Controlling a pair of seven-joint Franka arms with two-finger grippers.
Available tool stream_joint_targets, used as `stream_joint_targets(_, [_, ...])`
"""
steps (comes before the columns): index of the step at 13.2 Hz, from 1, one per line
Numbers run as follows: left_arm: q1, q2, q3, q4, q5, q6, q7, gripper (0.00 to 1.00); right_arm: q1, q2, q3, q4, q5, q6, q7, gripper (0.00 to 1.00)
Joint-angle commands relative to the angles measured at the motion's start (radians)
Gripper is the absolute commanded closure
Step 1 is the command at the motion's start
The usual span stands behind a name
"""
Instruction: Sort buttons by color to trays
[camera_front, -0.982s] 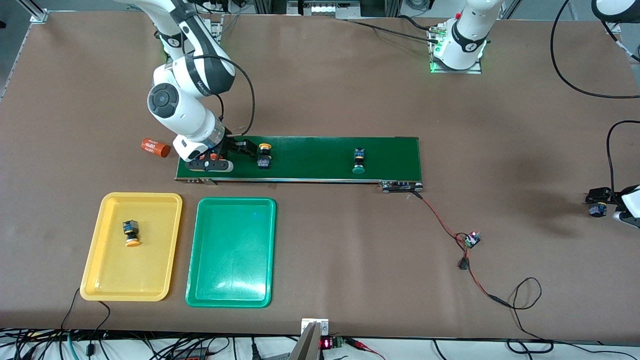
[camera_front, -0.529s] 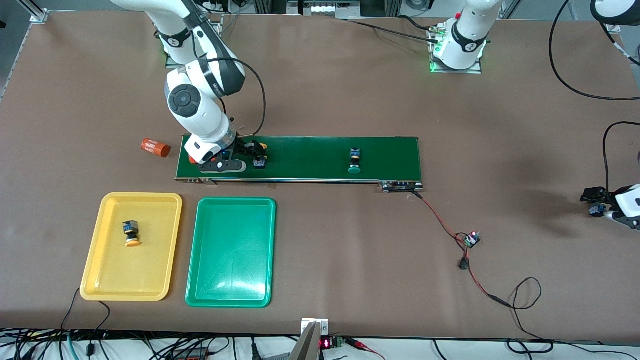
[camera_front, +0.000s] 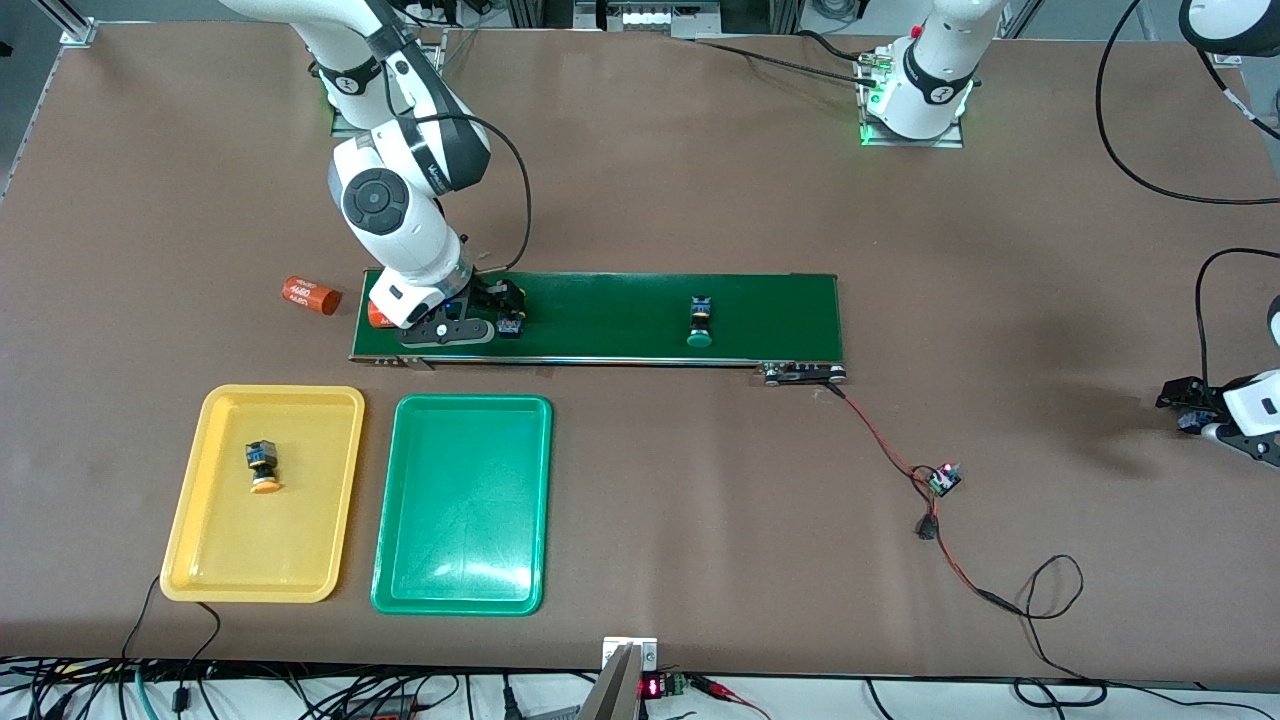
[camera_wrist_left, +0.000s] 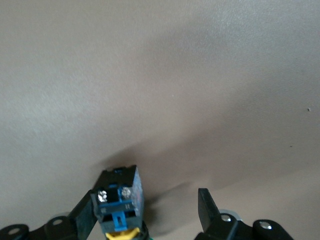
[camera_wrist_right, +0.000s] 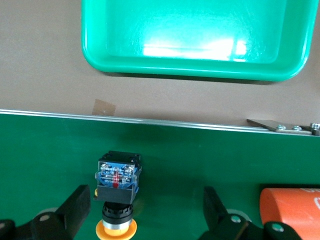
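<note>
Our right gripper (camera_wrist_right: 142, 212), spread wide, straddles a yellow button (camera_wrist_right: 117, 192) on the belt (camera_front: 600, 318). Our left gripper (camera_wrist_left: 145, 212), near the surface's edge, has another button (camera_wrist_left: 119, 200) against one finger, jaws apart.

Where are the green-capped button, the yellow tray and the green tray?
green-capped button (camera_front: 699, 339): front view, on its cap.
yellow tray (camera_front: 210, 410): front view, on its rim.
green tray (camera_front: 465, 500): front view, on its bare floor.

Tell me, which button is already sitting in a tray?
The yellow-capped button lying in the yellow tray. The green-capped button and another yellow-capped one are on the conveyor belt; the green tray holds none.
</note>
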Motion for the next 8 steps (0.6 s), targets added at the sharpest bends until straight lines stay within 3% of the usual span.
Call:
stream_joint_targets(1, [-0.005,0.010,0.014,0.011,0.019,0.026,0.036,0.15,0.003,0.018,-0.002,0.022,-0.015,-0.021,0.050,0.00])
stream_joint_targets(4, [-0.005,0.015,0.014,0.013,0.022,0.028,0.042,0.18,-0.005,0.039,-0.008,0.024,-0.022,-0.024,0.052,0.00])
stream_joint_targets(5, [-0.002,0.015,0.014,0.013,0.024,0.028,0.047,0.25,-0.005,0.041,-0.006,0.025,-0.022,-0.024,0.052,0.00])
stream_joint_targets(6, [-0.002,0.015,0.014,0.013,0.025,0.028,0.071,0.39,-0.005,0.050,-0.008,0.027,-0.022,-0.024,0.050,0.00])
stream_joint_targets(8, [-0.003,0.013,0.014,0.011,0.027,0.026,0.090,0.78,-0.005,0.067,-0.008,0.036,-0.024,-0.024,0.052,0.01])
